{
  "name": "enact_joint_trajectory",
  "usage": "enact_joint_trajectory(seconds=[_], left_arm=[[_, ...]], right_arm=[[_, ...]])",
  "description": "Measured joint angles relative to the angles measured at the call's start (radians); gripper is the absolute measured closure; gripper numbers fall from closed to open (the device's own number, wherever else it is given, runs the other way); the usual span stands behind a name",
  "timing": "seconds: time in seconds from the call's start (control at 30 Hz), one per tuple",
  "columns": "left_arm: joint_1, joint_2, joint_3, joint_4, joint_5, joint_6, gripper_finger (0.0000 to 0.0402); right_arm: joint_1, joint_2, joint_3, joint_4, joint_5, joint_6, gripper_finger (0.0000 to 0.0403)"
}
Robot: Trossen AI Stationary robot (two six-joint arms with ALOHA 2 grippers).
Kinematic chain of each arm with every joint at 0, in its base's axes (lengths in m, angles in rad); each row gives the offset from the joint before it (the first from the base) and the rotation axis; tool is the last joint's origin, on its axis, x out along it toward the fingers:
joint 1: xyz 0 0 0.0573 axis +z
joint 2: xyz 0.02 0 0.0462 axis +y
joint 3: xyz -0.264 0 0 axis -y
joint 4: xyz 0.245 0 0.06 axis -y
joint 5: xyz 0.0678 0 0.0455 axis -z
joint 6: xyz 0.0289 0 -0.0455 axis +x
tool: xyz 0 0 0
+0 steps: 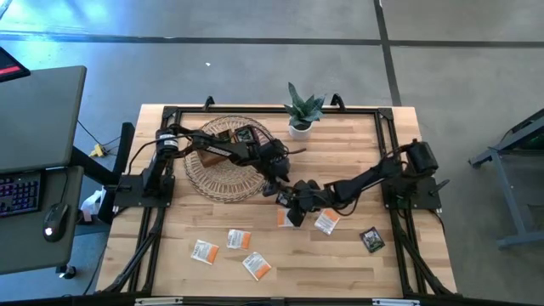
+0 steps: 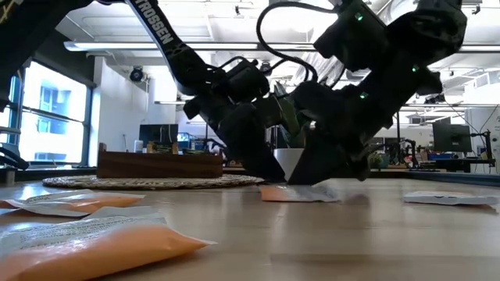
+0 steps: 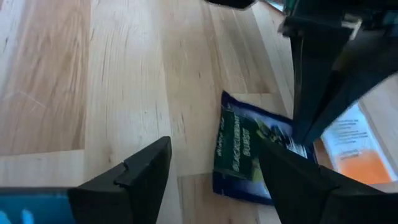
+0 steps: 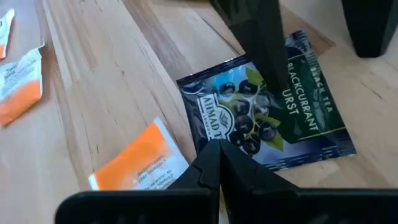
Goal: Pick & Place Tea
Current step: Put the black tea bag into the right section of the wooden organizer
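Left tool (image 3: 211, 180) spread over dark tea sachet (image 4: 267, 121); right tool (image 4: 219, 163) pressed together, at sachet's edge. Seven sachets remain on tabletop (image 1: 340, 263), 6 o'clock of tray (image 1: 234, 138).

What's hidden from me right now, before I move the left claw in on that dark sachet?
- High view: the blackcurrant sachet sits under both claws.
- Left wrist view: the left claw, open, straddles it; the right arm hides its far edge.
- Low view: wooden tray contents hidden by its wall.
- Right wrist view: orange sachet partly covered by the shut right claw.
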Motion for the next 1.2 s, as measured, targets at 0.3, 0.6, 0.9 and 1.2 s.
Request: enact_joint_trajectory(seconds=[0.3,0.6,0.9,1.2], left_arm=[[0.001,-0.002,0.002,-0.059,0.026,-0.069,0.0157],[0.003,-0.002,0.000,-0.100,0.106,-0.204,0.0156],[0.002,0.002,-0.003,-0.074,0.155,-0.215,0.0195],[-0.001,0.008,0.024,-0.041,0.121,-0.199,0.0284]], right_arm=[[0.001,0.001,-0.002,-0.022,0.027,-0.050,0.0403],[0.015,0.002,-0.002,-0.042,0.062,-0.050,0.0403],[0.014,0.004,-0.005,-0.039,0.155,-0.080,0.0403],[0.014,0.006,-0.007,0.023,0.151,-0.136,0.0403]])
